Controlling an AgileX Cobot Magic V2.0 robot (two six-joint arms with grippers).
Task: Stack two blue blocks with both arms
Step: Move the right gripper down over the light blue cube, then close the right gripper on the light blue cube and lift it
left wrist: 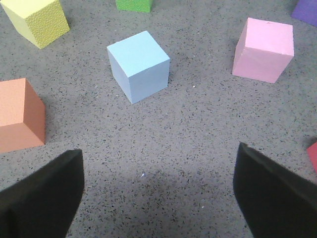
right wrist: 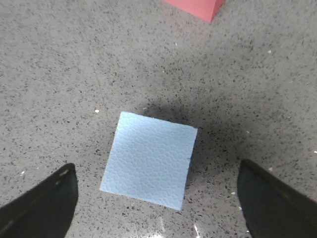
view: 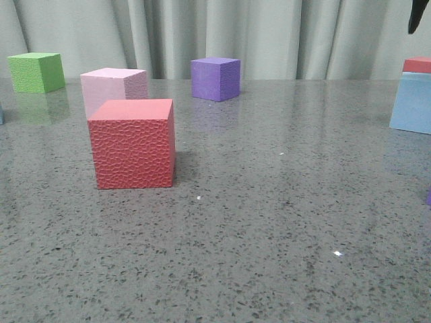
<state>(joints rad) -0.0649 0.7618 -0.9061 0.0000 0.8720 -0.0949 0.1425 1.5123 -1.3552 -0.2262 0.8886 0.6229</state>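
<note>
One blue block [left wrist: 138,64] stands alone on the speckled table, ahead of my left gripper [left wrist: 158,193]. That gripper is open and well short of the block, with only bare table between its black fingers. The other blue block [right wrist: 148,158] lies right under my right gripper [right wrist: 157,198], seen from above. The right gripper is open, its fingers wide on either side of the block and not touching it. In the front view this block [view: 412,104] sits at the table's right edge, and a dark finger [view: 415,17] hangs high above it.
A textured red cube [view: 133,145] stands front left, with a pink cube [view: 113,87], a green cube [view: 37,72] and a purple cube [view: 215,79] behind. Another red cube [view: 419,64] sits just beyond the right blue block. A yellow cube [left wrist: 37,20] and an orange cube [left wrist: 19,116] sit to the left of the left blue block.
</note>
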